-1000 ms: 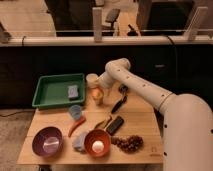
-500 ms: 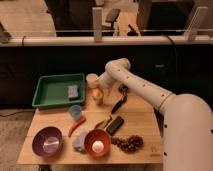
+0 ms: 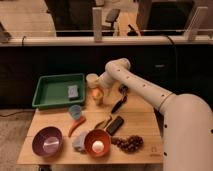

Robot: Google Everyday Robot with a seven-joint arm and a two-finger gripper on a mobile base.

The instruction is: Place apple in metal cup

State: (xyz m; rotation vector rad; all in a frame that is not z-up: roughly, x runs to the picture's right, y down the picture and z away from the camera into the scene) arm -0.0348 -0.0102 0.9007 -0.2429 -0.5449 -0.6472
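The apple (image 3: 95,94), small, round and orange-red, is at the back middle of the wooden table (image 3: 145,117). It is just in front of the metal cup (image 3: 92,79), a pale upright cylinder beside the green tray. My gripper (image 3: 99,88) reaches in from the right on the white arm (image 3: 145,92) and is right at the apple's upper right side. I cannot tell whether the apple rests on the table or is lifted.
A green tray (image 3: 50,92) at the back left holds a grey sponge (image 3: 73,91). In front are a blue cup (image 3: 75,111), a red-orange pepper (image 3: 76,125), a purple bowl (image 3: 48,141), an orange bowl (image 3: 90,139) with a white ball (image 3: 99,146), grapes (image 3: 129,143) and black items (image 3: 115,125).
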